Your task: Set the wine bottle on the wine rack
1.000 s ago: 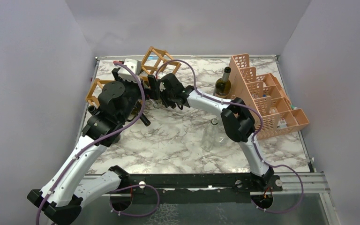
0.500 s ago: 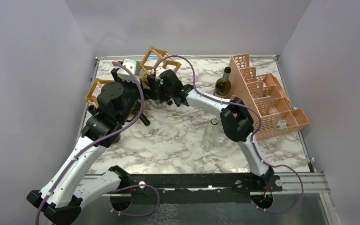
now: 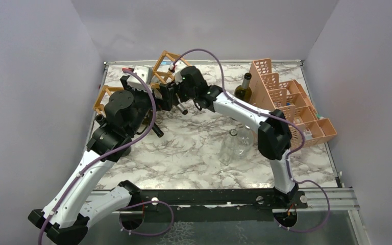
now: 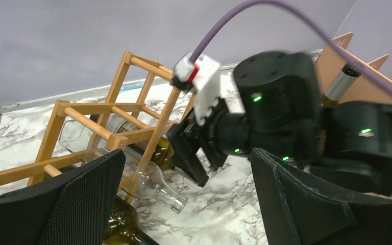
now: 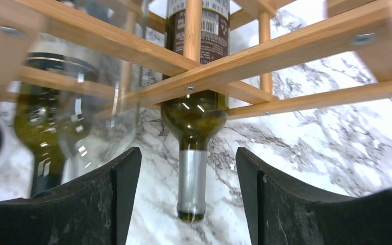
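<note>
Elbow [image 3: 273, 138] swung right, the right gripper [image 5: 188, 155] stands apart around, not touching, the dark green glass wine bottle [image 5: 196, 115] lying in the light-brown wooden lattice rack [image 5: 286, 51] far left; its barcoded label [image 5: 215, 30] is illegible. Beside it, the left gripper [image 4: 188, 163] gapes empty.

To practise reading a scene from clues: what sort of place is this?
Probably a robotics test cell, not a home: plain lilac walls box in a marble-patterned table, with a white-and-black left arm and right arm bolted at its near edge.
</note>
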Tool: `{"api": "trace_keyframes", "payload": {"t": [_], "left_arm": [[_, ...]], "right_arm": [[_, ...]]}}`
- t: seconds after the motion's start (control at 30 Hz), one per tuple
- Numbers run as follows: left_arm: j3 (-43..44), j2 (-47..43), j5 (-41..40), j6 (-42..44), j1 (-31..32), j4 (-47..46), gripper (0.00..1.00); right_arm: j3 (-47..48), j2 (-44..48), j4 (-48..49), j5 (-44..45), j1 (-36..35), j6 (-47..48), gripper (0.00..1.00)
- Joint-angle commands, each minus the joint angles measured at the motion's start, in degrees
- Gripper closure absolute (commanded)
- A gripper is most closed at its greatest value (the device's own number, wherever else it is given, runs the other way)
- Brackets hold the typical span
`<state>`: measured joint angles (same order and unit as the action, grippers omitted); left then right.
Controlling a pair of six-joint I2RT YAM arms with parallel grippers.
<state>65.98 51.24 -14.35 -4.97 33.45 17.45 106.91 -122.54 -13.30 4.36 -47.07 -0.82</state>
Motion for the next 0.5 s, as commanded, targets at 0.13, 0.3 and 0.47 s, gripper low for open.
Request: {"api": "trace_keyframes", "payload": {"t": [0.13, 0.3, 0.47], "left_arm": [[-1.7, -4.5, 5.9, -0.8, 0.0, -1.5, 0.01], [-3.2, -6.5, 13.4, -1.8, 0.0, -0.3, 0.01], [-7.4, -8.4, 18.4, -3.7, 0.0, -1.5, 0.01]], "right_arm": [[-10.8, 19.1, -4.8, -1.4, 0.0, -4.1, 0.28], [-21.6, 32.6, -9.2, 0.5, 0.0, -5.7, 0.28], [-30.5, 47.2, -15.4, 2.6, 0.0, -7.1, 0.28]]}}
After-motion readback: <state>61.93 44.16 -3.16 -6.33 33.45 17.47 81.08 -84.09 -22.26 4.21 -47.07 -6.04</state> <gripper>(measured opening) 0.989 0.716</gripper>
